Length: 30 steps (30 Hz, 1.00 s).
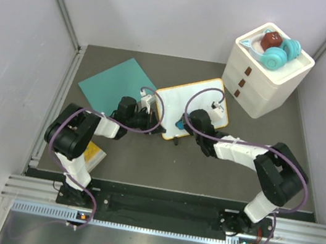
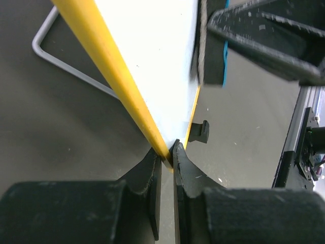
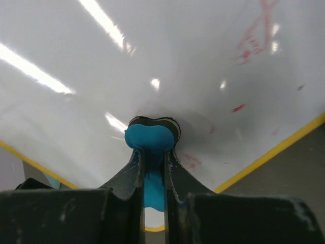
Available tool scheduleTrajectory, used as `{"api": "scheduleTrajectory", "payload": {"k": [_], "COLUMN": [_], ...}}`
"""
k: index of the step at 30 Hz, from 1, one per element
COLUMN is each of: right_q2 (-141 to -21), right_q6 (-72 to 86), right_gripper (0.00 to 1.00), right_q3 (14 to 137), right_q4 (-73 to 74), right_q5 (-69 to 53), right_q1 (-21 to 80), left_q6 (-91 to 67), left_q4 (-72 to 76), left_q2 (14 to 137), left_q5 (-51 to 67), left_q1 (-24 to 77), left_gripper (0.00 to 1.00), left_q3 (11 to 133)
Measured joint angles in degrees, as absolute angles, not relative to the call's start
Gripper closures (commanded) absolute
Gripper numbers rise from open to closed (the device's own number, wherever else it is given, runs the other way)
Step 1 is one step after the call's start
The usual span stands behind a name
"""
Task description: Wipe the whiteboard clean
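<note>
Pinching a corner of the whiteboard [image 1: 187,98] by its yellow frame [image 2: 109,76], the left gripper [image 2: 167,152] had both fingers pressed onto the edge. The board sat mid-table between a teal sheet [image 1: 113,85] and a white drawer unit [image 1: 258,82]. The right gripper [image 3: 151,152] was clamped on a blue eraser [image 3: 150,138] set against the white surface, hiding part of it, with faint red marks [image 3: 254,40] beyond and a wire stand [image 2: 51,53] beside the frame.
</note>
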<state>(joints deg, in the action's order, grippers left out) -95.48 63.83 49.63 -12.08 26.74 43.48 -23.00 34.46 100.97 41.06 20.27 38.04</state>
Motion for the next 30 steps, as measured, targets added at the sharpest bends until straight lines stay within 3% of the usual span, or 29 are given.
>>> {"api": "scheduleTrajectory", "payload": {"k": [13,21,30], "right_q2": [-90.3,-91.7,-96.1], "right_q6": [60.1,58.1,58.3], "right_gripper": [1.00,1.00,1.00], "right_q3": [44.0,46.1,49.2], "right_q4": [-7.6,-6.7,-9.3], "right_q5": [21.7,23.5,33.1], "right_q1": [26.0,28.3,41.2], "left_q6": [-22.5,-22.5,-22.6], "left_q4": [34.5,34.4,34.2], "left_q2": [100.9,100.8,100.6], "left_q5": [40.7,40.6,40.0], "left_q1": [20.6,20.6,20.6], "left_gripper": [1.00,1.00,1.00], "left_q3": [38.1,38.1,38.1]}}
